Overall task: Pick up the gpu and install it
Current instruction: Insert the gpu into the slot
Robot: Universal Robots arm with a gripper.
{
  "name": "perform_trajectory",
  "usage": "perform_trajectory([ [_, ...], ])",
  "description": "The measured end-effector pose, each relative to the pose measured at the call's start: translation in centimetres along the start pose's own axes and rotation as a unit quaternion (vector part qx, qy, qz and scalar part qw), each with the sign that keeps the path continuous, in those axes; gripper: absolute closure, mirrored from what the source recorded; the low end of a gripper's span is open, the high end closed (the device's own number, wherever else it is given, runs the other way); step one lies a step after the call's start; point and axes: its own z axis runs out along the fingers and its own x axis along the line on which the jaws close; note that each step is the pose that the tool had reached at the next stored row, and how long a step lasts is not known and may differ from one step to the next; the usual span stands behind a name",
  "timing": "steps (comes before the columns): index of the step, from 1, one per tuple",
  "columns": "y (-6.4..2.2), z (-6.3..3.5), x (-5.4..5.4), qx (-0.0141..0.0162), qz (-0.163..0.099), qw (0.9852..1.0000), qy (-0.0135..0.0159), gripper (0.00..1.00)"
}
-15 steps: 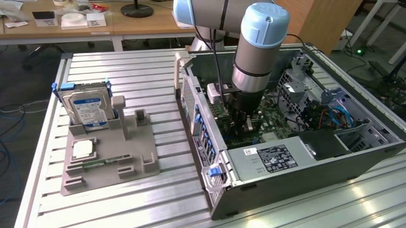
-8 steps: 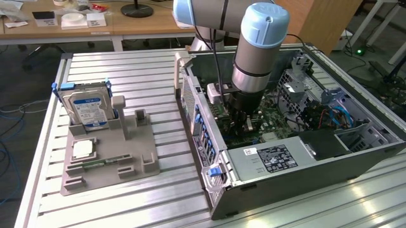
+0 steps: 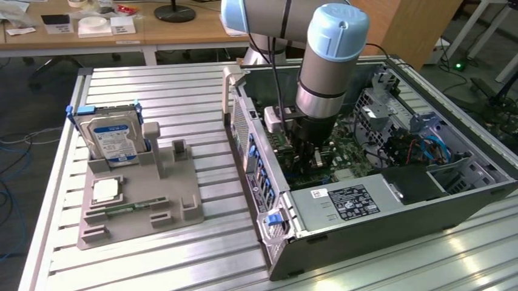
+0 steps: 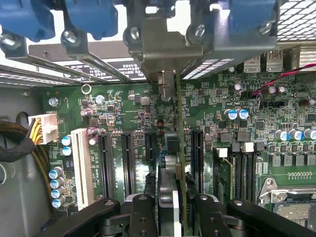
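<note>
We are reaching down into the open computer case lying on its side on the slatted desk, our gripper pinching the gpu edge-on above the green motherboard. In the wrist view the card is showing as a thin upright strip running from between the gripper's fingers toward its silver end bracket, which is meeting the case's rear slot openings under the blue retention clips. We are holding it on edge because, as we judge it, the connector edge has to drop straight into one of the long black expansion slots; the card is sitting just beside that slot's line, and whether it is already seated we cannot tell.

In the exterior view the arm is standing near vertical over the middle of the case, with the power supply at about five o'clock from the gripper. At nine o'clock, well apart from the case, the grey parts holder is carrying the hard drive upright in its stand, while a narrow upright bracket beside the drive is standing empty.
</note>
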Motion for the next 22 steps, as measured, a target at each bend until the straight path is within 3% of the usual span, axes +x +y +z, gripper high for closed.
perform_trajectory([
  [7, -0.04, -0.71, 0.0, 0.0015, 0.000, 1.0000, -0.0001, 0.65],
  [22, -0.29, -5.90, 0.0, 0.0099, 0.000, 1.0000, -0.0006, 0.65],
])
